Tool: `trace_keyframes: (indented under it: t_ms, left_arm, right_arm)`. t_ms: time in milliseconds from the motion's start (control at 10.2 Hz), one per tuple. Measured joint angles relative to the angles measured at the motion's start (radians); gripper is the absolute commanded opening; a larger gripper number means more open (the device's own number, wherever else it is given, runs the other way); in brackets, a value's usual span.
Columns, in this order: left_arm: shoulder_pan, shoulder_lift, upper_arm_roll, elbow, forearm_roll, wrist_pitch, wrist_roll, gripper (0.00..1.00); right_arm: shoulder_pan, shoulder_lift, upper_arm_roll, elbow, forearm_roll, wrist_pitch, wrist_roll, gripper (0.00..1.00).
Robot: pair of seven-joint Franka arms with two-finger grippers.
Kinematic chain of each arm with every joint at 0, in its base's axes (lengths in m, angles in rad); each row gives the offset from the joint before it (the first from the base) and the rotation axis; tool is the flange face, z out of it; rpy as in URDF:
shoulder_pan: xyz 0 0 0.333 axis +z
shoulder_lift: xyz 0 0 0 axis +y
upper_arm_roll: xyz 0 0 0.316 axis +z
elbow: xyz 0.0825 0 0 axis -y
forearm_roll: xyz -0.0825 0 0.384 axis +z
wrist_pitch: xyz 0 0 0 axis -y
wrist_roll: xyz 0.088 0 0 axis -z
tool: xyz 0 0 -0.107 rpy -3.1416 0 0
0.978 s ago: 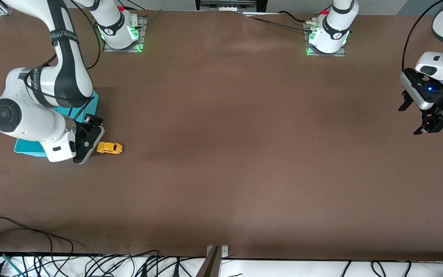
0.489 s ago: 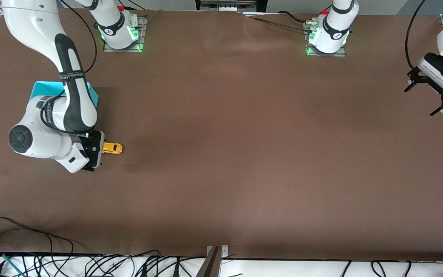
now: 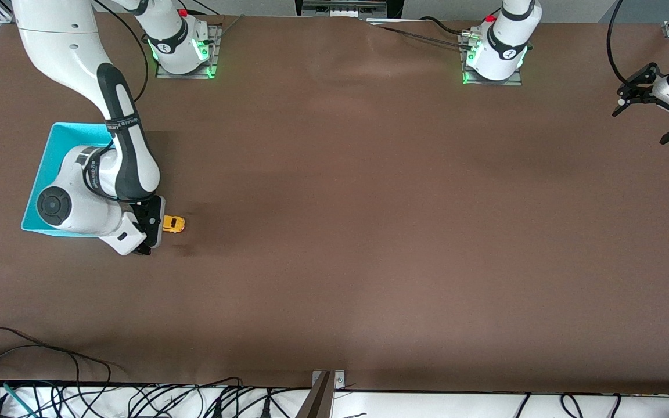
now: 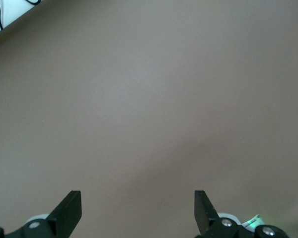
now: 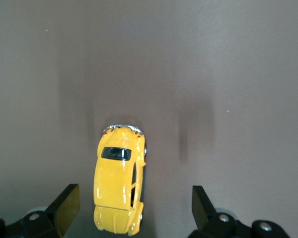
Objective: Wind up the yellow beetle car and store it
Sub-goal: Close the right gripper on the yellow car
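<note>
The yellow beetle car (image 3: 174,224) stands on the brown table just beside the turquoise bin (image 3: 56,145), on the bin's side toward the left arm's end. My right gripper (image 3: 156,225) is low over the car's one end and hides part of it. In the right wrist view the car (image 5: 119,186) lies lengthwise between the open fingers of my right gripper (image 5: 134,208), closer to one finger (image 5: 67,204), and neither finger touches it. My left gripper (image 3: 653,111) is open and empty, held high over the table's left-arm end.
The right arm's elbow and forearm hang over most of the bin. The left wrist view shows only bare brown table between the fingers of my left gripper (image 4: 137,213). Cables (image 3: 32,360) lie along the table's edge nearest the front camera.
My right gripper has turned and moved over the car's end, covering more of it. The car has not moved. My left arm has drawn back and up toward the table's edge.
</note>
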Motion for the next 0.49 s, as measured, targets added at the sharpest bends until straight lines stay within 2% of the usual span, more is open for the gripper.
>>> trace_keyframes:
  t_ms: [98,196,293,489]
  left_arm:
    - [-0.007,0.009,-0.016,0.016,0.000,-0.015,-0.063,1.00]
    - [-0.013,0.030,-0.032,0.040,0.000,-0.035,-0.120,1.00]
    - [-0.017,0.061,-0.047,0.080,0.000,-0.067,-0.169,1.00]
    - [-0.016,0.135,-0.085,0.181,0.002,-0.135,-0.291,1.00]
  right_arm:
    - [0.000,0.000,0.008,-0.019,0.000,0.030,-0.002,0.92]
    - [0.001,0.000,0.017,-0.037,0.000,0.058,-0.002,0.63]
    - [0.001,0.000,0.024,-0.047,0.000,0.070,-0.003,0.46]
    - [0.002,-0.001,0.029,-0.050,0.000,0.078,-0.031,0.00]
